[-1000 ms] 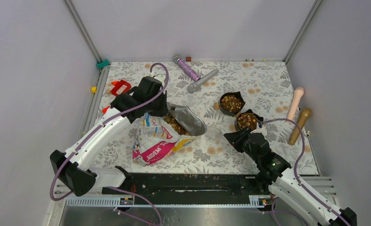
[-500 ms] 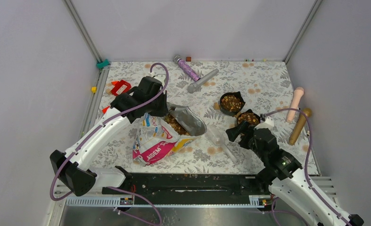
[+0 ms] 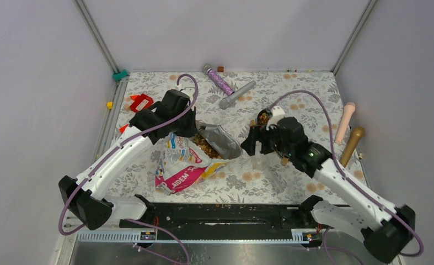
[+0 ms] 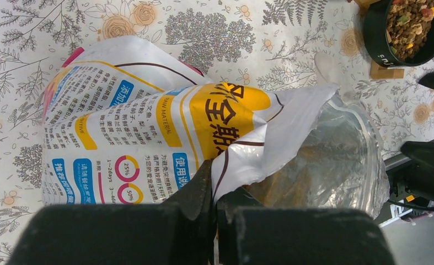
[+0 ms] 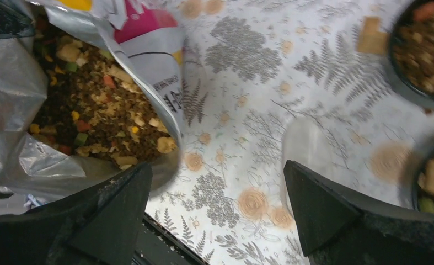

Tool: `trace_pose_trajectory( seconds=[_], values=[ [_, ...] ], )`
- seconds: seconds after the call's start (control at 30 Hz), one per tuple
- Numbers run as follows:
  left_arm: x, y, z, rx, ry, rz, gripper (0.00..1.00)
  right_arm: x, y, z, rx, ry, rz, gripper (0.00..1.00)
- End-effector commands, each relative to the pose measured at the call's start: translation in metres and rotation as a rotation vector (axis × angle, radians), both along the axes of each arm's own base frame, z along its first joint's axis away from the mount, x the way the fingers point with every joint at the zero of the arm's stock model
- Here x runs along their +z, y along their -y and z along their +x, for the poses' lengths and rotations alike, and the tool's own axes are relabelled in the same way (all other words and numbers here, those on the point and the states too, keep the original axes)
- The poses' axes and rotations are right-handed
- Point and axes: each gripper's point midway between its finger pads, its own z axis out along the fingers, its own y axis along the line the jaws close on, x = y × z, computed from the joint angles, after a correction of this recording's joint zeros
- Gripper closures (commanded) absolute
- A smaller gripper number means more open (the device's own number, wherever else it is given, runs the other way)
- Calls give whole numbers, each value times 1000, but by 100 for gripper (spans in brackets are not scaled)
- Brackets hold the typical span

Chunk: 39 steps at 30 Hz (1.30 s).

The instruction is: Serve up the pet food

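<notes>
The pet food (image 3: pixel 206 144) fills the open mouth of a printed bag (image 3: pixel 182 165) lying on the floral mat; in the right wrist view the pet food (image 5: pixel 93 105) shows as mixed brown kibble. My left gripper (image 4: pixel 214 193) is shut on the bag's torn rim (image 4: pixel 269 149), holding the mouth up. My right gripper (image 3: pixel 257 144) hovers open and empty over the mat, between the bag and two dark bowls of kibble (image 5: pixel 424 49). In the right wrist view a clear scoop (image 5: pixel 308 149) lies loose on the mat beyond my right gripper (image 5: pixel 217 168).
A purple glitter tube (image 3: pixel 219 80) and a grey tube (image 3: pixel 237 94) lie at the back. A red object (image 3: pixel 141 102) sits far left. A pink stick (image 3: pixel 345 120) and a tan stick (image 3: pixel 351 146) lie at the right edge. A black rail (image 3: pixel 220 212) runs along the front.
My right gripper has opened and let go of the clear scoop, which now lies on the mat. The right arm swung left and away, over the bowls toward the bag. The left arm stayed still.
</notes>
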Motion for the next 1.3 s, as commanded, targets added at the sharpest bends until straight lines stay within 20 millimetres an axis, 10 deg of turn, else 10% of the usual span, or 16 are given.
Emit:
trace_pose_trajectory(
  seconds=[0.0,0.33,0.43,0.53,0.57,1.03,1.27],
  values=[
    [17,17,2,-59,27,-67,100,27,-52,16,222,63,11,3],
    [17,18,0,-69,24,-71,100,-11,-108,18,338,-67,-2,16],
    [17,18,0,-71,22,-74,100,-24,-111,15,345,-104,-13,41],
    [16,20,-1,-78,18,-77,100,-19,-114,5,350,-111,26,97],
    [17,21,-3,-86,17,-81,100,-15,-113,2,338,-112,47,100],
    [70,88,-82,-492,64,-175,100,89,-69,-55,93,-137,340,100],
    [90,125,-99,-600,61,-172,100,129,-82,-36,-80,-68,553,100]
  ],
)
